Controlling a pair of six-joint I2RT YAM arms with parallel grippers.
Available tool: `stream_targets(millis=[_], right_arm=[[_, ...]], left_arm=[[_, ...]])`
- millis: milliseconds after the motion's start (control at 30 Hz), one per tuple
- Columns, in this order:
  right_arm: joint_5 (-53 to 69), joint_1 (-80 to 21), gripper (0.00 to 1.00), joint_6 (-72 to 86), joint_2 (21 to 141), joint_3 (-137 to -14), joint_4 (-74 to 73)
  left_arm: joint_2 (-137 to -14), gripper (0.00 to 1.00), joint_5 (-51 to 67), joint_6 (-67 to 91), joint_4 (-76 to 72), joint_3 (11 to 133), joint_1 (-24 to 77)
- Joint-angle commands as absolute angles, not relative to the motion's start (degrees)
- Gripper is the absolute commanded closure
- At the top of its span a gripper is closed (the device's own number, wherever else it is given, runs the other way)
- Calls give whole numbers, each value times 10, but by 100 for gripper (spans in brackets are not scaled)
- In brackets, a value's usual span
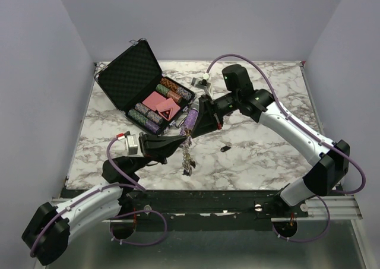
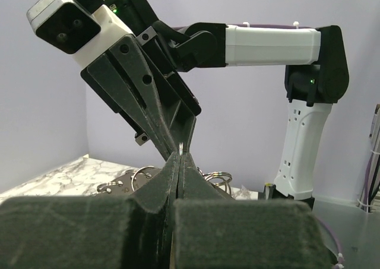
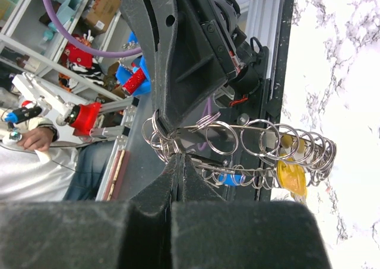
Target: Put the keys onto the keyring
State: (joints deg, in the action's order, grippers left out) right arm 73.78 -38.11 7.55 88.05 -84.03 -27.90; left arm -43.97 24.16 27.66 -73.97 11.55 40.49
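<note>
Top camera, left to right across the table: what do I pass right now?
Open black poker-chip case → keyring with its dangling keys → loose dark key on the marble → right arm's white forearm.

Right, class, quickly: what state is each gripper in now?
The left gripper is shut on the keyring.
The right gripper is shut on the keyring too.

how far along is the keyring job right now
Done: many keys already hang on the keyring. In hand: left hand and right hand both pinch the ring, shut, above the table. To do: what looks like one loose key lies on the table, not yet threaded on.
</note>
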Motion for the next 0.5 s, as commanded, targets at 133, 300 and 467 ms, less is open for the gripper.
stream_targets(millis=[133,300,467], right_arm=[[756,-374,82,56,860,-853,-285],[738,-369,55,-29,859,-881,-351],[691,-366,44,-202,855,-924,-470]], left_arm=[[-392,100,255,234,-749,112,397],[-374,100,253,219,-680,126,393],[-360,100,258,206,-588,150,390]])
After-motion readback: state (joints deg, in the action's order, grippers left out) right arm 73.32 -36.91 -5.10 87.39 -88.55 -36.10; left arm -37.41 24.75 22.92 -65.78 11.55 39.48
